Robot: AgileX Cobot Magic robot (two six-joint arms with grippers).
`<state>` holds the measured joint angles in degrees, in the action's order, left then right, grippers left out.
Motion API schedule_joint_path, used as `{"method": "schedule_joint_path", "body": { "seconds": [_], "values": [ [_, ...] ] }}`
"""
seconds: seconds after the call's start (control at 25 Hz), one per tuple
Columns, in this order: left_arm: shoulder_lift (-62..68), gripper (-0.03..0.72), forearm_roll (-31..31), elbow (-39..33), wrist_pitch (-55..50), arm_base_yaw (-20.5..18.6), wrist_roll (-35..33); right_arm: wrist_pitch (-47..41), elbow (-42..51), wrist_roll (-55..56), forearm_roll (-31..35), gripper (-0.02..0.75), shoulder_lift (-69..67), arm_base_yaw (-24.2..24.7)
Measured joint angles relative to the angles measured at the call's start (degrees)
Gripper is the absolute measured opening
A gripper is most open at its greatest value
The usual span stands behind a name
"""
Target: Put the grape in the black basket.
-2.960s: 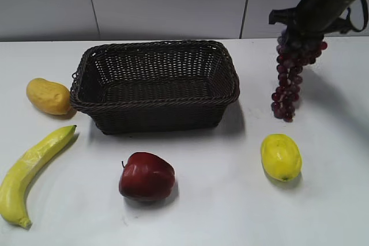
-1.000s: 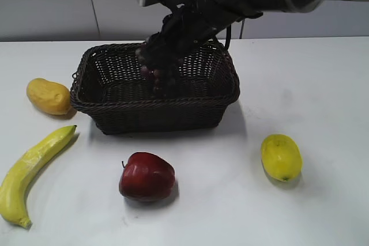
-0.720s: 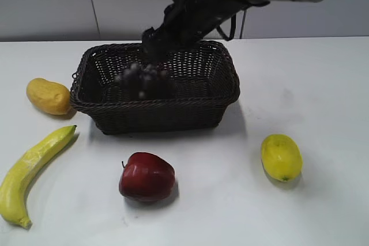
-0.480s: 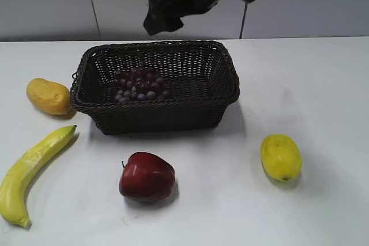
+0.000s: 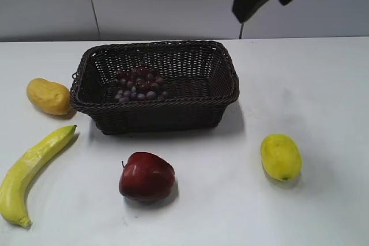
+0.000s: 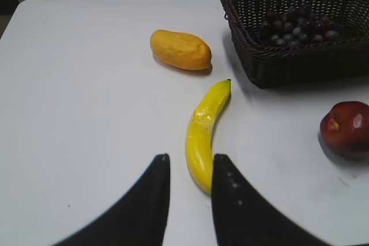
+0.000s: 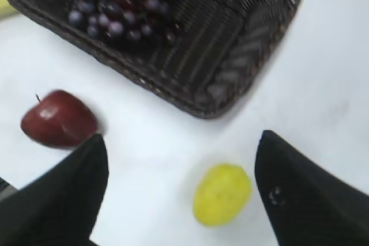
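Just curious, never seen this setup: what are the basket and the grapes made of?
The black basket looks like dark woven wicker or a plastic imitation: crossing strands, braided rim. The grape bunch has evenly round, dull beads, possibly plastic, though the pictures cannot settle that.

White table point(image 5: 323, 84) carries black basket point(image 5: 155, 113), banana point(image 5: 31, 168), apple point(image 5: 146, 177)

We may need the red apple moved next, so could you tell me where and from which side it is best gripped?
Grip the apple across its widest middle, coming straight down from above. It lies on its side on the table with its stem to the left and open space all round, so the fingers could probably close on its rounded sides; its glossy skin may slip.
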<state>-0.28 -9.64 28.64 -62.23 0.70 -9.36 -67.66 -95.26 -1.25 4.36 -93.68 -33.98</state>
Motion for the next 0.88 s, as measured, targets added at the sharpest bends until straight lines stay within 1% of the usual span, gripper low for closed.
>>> {"method": "schedule_joint_path", "body": {
  "seconds": [0.08,0.2,0.48,0.68,0.88],
  "values": [
    [0.0,0.235,0.0,0.0,0.0,0.0,0.0,-1.0,1.2,1.6,-2.6,0.595,1.9,0.0],
    [0.0,0.235,0.0,0.0,0.0,0.0,0.0,-1.3,6.2,2.6,-3.6,0.594,6.2,0.0],
    [0.0,0.235,0.0,0.0,0.0,0.0,0.0,-0.6,26.3,4.2,-3.6,0.594,22.1,0.0],
    [0.0,0.235,0.0,0.0,0.0,0.0,0.0,4.5,40.9,6.1,-3.6,0.594,34.7,0.0],
    [0.0,0.235,0.0,0.0,0.0,0.0,0.0,10.3,52.1,7.0,-4.4,0.594,49.2,0.0]
  ]
}}
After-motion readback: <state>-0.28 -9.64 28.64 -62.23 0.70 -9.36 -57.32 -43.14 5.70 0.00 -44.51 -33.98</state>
